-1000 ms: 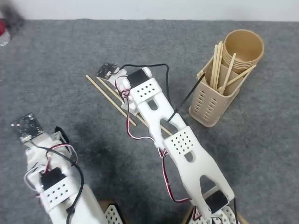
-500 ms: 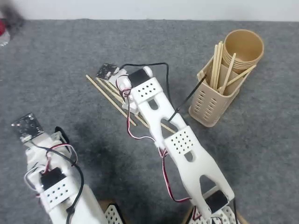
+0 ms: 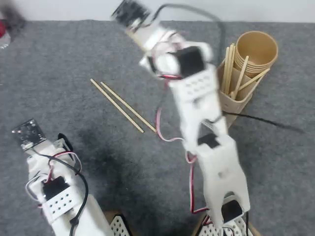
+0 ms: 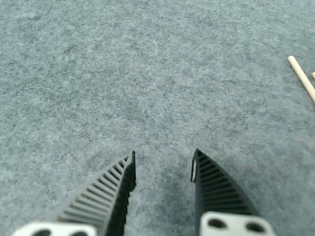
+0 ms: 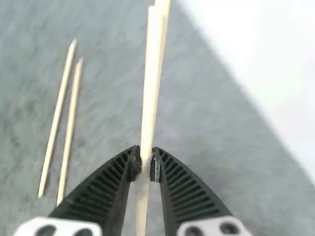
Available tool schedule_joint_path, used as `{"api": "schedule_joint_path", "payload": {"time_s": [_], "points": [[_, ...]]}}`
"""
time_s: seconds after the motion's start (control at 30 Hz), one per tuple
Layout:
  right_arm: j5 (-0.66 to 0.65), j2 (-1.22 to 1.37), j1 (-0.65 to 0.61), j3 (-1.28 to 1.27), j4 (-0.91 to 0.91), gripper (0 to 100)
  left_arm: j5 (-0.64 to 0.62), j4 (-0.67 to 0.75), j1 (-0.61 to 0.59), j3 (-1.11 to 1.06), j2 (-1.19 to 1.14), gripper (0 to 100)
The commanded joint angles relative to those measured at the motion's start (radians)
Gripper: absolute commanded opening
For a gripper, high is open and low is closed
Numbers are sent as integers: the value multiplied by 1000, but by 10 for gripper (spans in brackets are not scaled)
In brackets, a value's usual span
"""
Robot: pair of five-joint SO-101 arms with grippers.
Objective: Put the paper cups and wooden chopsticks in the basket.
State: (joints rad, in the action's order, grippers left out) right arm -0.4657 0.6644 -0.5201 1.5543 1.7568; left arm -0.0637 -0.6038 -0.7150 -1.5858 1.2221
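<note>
Right end effector: you're pinching the held chopsticks, probably two, jutting past the tips.
Left end effector: yours stands parted over the desk.
Loose chopsticks: lying well aside.

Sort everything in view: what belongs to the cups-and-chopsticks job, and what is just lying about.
Job: basket; paper cups stacked in it; basket chopsticks standing in it; two loose chopsticks; held chopsticks in the right gripper.
Lying about: red thing at the far edge; open, empty left gripper.
</note>
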Motion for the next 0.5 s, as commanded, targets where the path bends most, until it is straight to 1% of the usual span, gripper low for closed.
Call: {"api": "schedule_joint_path", "payload": {"time_s": [0.0, 0.1, 0.23, 0.33, 0.47], "points": [[127, -269, 54, -97, 45, 7, 9, 20, 5, 5, 15, 185], [164, -495, 77, -354, 45, 7, 9, 20, 5, 5, 15, 185], [209, -823, 77, -743, 38, 7, 9, 20, 5, 5, 15, 185], [196, -1012, 84, -902, -2, 8, 9, 20, 5, 5, 15, 185], [183, -1142, 143, -1013, -174, 8, 9, 18, 6, 5, 15, 185]]}}
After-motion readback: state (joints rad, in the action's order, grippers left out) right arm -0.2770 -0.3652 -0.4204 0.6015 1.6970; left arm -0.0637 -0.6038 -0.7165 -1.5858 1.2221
